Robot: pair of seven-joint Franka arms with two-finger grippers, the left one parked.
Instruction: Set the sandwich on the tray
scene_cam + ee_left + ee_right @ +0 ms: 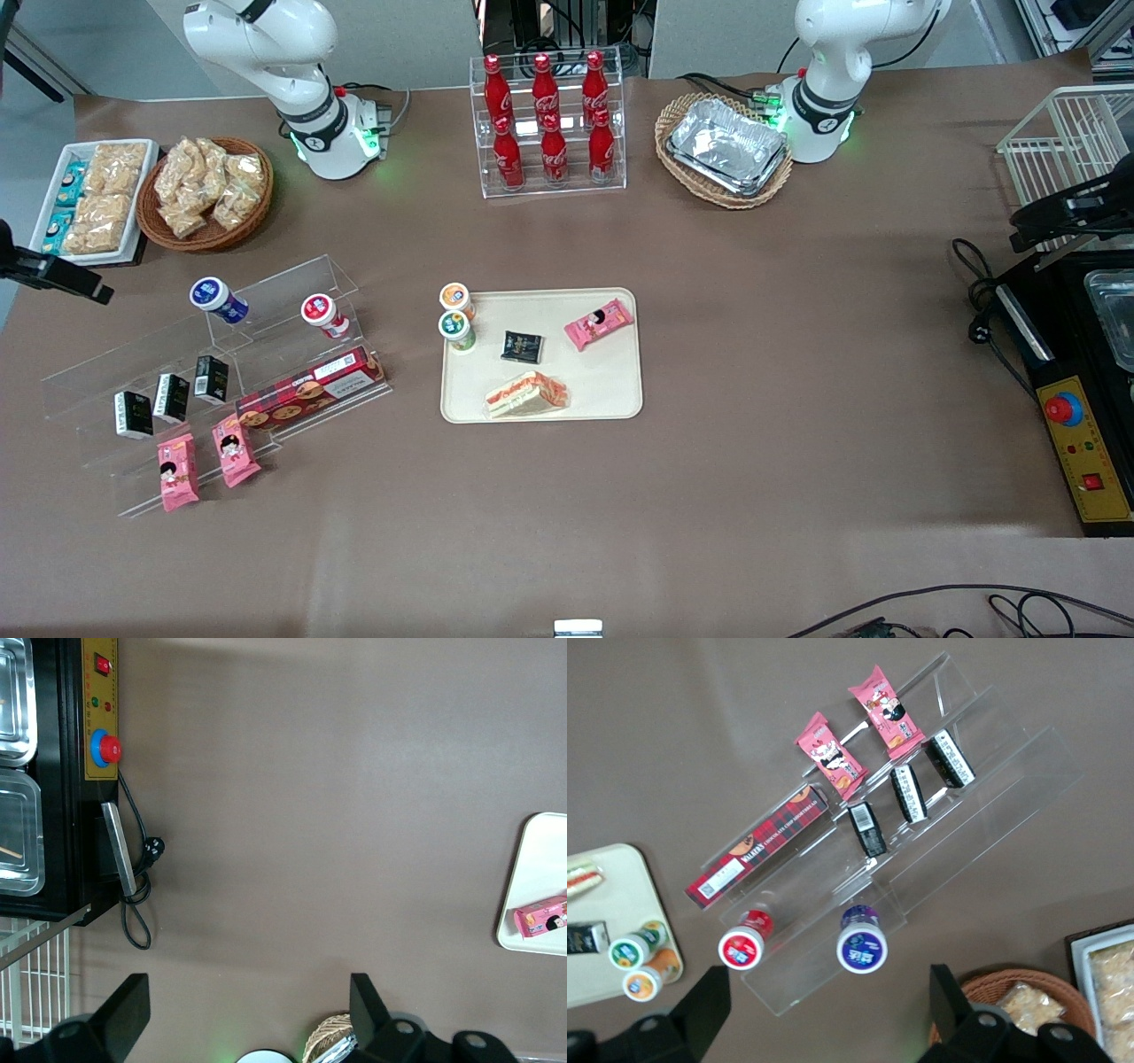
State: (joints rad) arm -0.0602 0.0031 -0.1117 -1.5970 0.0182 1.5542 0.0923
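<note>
Front view: one sandwich lies flat on one cream tray, at the tray edge nearest the camera, resting inside the rim. The tray also carries two round cups, one small black packet and one pink snack packet. Toward the working arm's end of the bench, one clear stepped rack holds two more cups, three black packets, two pink packets and one red plaid biscuit box. Farther from the camera stand six red cola bottles in one clear stand, one wicker basket of foil trays, one wicker basket of snack bags and one white snack tray.

The tool appears in the right wrist view, hanging above the rack with its two fingers spread wide and gripping nothing; in that view only a sliver of what seems to be the sandwich shows at the tray's edge. The left wrist view alone shows the red button panel up close, and only a corner of the tray with the pink packet
</note>
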